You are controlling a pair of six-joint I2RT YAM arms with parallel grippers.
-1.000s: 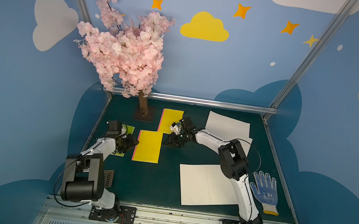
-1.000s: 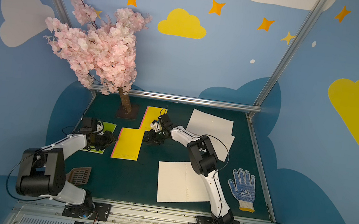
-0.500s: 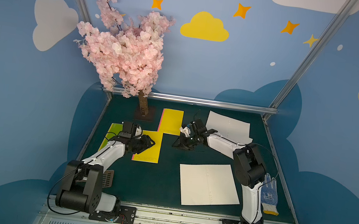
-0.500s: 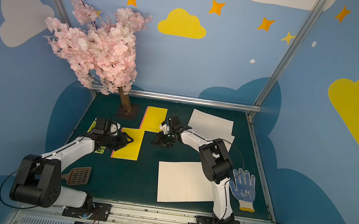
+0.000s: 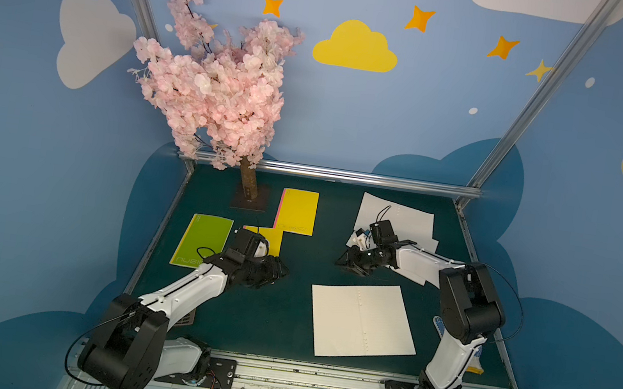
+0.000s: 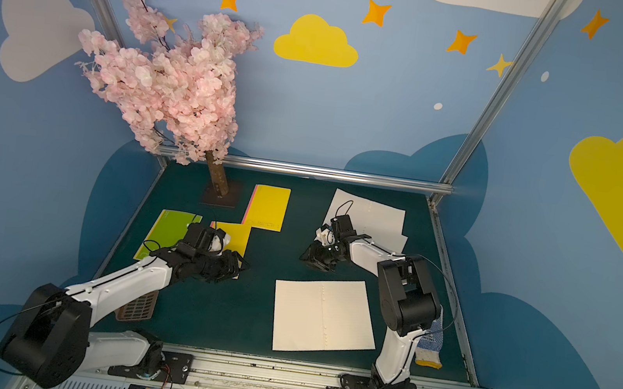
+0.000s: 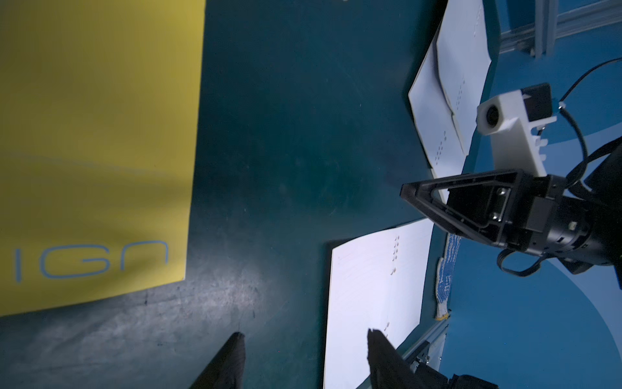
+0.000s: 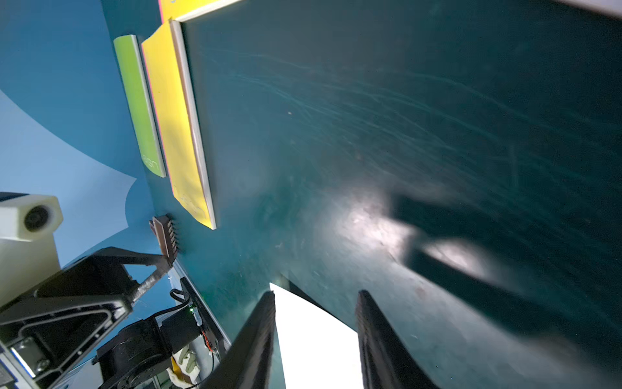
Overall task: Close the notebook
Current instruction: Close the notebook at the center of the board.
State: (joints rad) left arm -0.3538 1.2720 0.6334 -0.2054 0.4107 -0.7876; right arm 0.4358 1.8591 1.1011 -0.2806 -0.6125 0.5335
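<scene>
Counting closed notebooks first, three in all: two yellow, the far yellow notebook (image 5: 297, 210) and the near yellow notebook (image 5: 275, 240), plus one green notebook (image 5: 202, 240). Open white ones next, two for certain: the near open notebook (image 5: 362, 321) and the far open notebook (image 5: 400, 219), with more white sheets (image 5: 433, 245) poking out beneath the far one, too unclear to call a third. One blossom tree (image 5: 218, 85). One dotted glove (image 6: 431, 342), half hidden. One brown grille piece (image 6: 138, 305). Two arms over one bench (image 5: 284, 323): left arm (image 5: 186, 293), right arm (image 5: 419, 263). Two fingers apiece: left fingers (image 7: 230, 360), right fingers (image 8: 261, 336).
</scene>
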